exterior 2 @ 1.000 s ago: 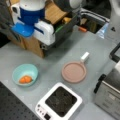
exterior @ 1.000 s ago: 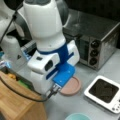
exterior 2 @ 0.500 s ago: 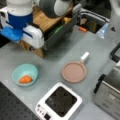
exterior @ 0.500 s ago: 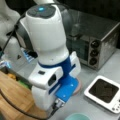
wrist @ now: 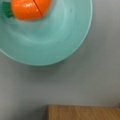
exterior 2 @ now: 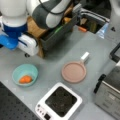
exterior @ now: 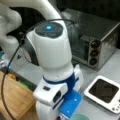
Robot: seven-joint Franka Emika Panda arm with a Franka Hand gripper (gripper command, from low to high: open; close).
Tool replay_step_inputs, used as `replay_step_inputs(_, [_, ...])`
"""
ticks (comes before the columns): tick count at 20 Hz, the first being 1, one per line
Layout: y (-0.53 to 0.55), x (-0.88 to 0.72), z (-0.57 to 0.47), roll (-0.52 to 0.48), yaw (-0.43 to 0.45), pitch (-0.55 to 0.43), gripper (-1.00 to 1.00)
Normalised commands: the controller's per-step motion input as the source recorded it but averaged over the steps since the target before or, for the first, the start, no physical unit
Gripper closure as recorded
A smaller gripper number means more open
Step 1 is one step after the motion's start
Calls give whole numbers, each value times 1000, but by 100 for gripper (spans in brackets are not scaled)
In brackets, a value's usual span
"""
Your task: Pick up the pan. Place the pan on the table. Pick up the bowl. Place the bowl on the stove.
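Observation:
The dusty-pink pan point(exterior 2: 74, 72) lies flat on the grey table point(exterior 2: 52, 58), its white handle pointing to a front view's upper right. Nothing touches it. The teal bowl point(exterior 2: 25, 75) sits on the table at a front view's left with an orange toy vegetable point(exterior 2: 25, 79) inside; the wrist view shows the bowl point(wrist: 50, 37) from close above. My gripper point(exterior 2: 27, 45) hangs just above and behind the bowl, beside the wooden box. The stove point(exterior 2: 59, 101) stands bare near the bottom edge and also shows from the other side point(exterior: 103, 91).
A steel toaster oven point(exterior: 100, 45) stands behind the stove, at the right edge in a front view point(exterior 2: 110, 97). A wooden box point(exterior 2: 37, 27) and a dark bin with toy food point(exterior 2: 60, 30) sit behind the bowl. The wooden board's edge point(wrist: 82, 112) is close below the gripper.
The arm has swung away from the pan toward a front view's left and now hangs lower, over the bowl. The pan, bowl and stove have not moved.

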Motion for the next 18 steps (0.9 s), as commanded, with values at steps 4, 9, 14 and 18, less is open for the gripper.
replay_step_inputs(4, [-319,408,44,215,90,141,-100])
replay_step_inputs(9, [-311,394,-88,243,65,96,-100])
replay_step_inputs(14, [-237,362,-217,262,37,77,-100])
replay_step_inputs(18, [-193,322,-133,272,27,76,-100])
